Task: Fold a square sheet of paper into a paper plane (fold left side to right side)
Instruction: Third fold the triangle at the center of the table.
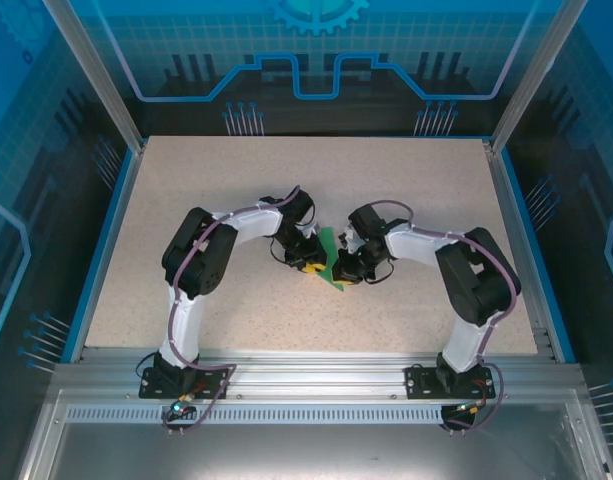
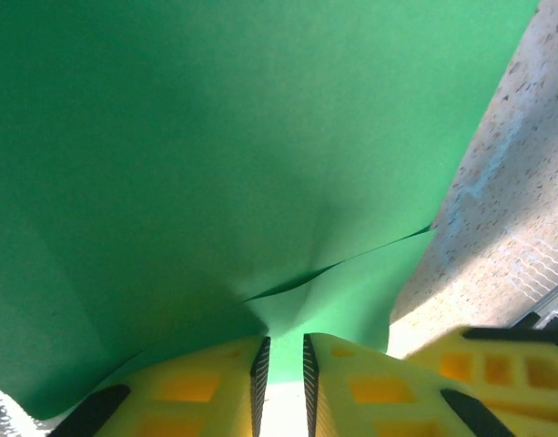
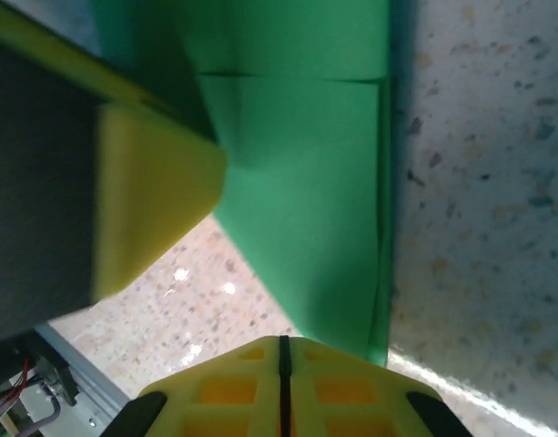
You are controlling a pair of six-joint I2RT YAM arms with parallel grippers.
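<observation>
- The green sheet of paper (image 1: 331, 262) lay partly folded on the surface (image 1: 236, 180), between my left tool (image 1: 308, 264) and my right tool (image 1: 354, 266). It showed layered creases and tapered to a point at my right tool.
- My left tool was narrow, with a thin slit between its fingers. The paper puckered right at their tips, but I could not tell whether it was nipped.
- My right tool was closed with no gap. The paper's point ran under 1 finger, beside the seam.
- I judged the paper very light and limp, easy to crumple or tear, and smooth enough to slide on the surface.
- I judged a free edge or corner the best hold, pinched gently, with the other tool pressing the flat part down.
</observation>
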